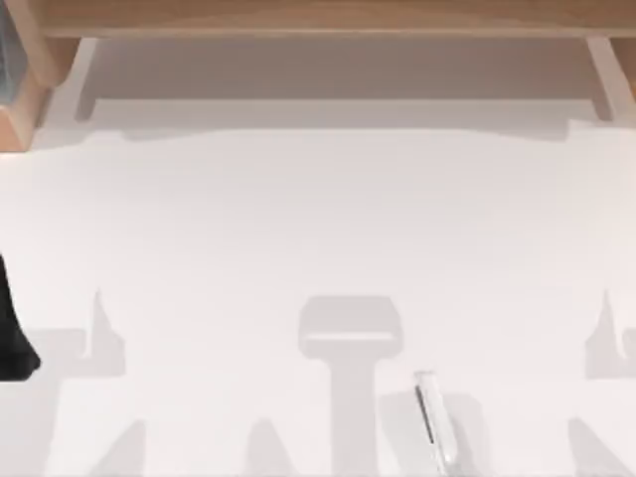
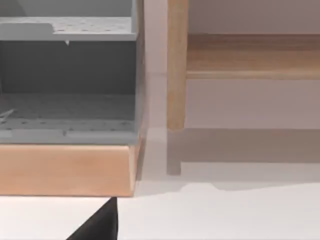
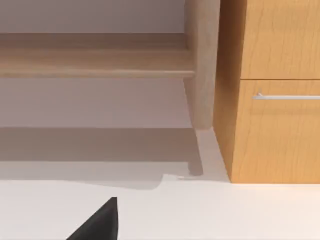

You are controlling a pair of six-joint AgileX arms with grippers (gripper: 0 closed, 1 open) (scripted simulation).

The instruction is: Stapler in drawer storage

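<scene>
The left gripper (image 2: 97, 224) appeared as a dark wedge at the lower edge of the left wrist view, over bare white table (image 2: 225, 215). Whether its fingers were apart or together could not be told. In the top view a dark part of the left arm (image 1: 12, 338) sat at the far left edge of the table.

The right gripper (image 3: 97, 224) showed likewise as a dark wedge in the right wrist view; its finger state could not be told either.

Beyond the left gripper stood a grey open compartment (image 2: 67, 80) with a dotted floor, on a light wooden base (image 2: 65, 170). Just beside it rose a wooden post (image 2: 176, 65), with a wooden shelf (image 2: 252, 55) running away behind.

Beyond the right gripper stood a wooden cabinet (image 3: 277, 135) with a drawer front carrying a thin metal handle (image 3: 287, 96).

The stapler (image 1: 434, 417) lay flat on the table near the front edge in the top view, right of centre, long axis running roughly front to back, dark line along one side. It lay well apart from the left arm and from the shelf (image 1: 318, 20) at the back.
</scene>
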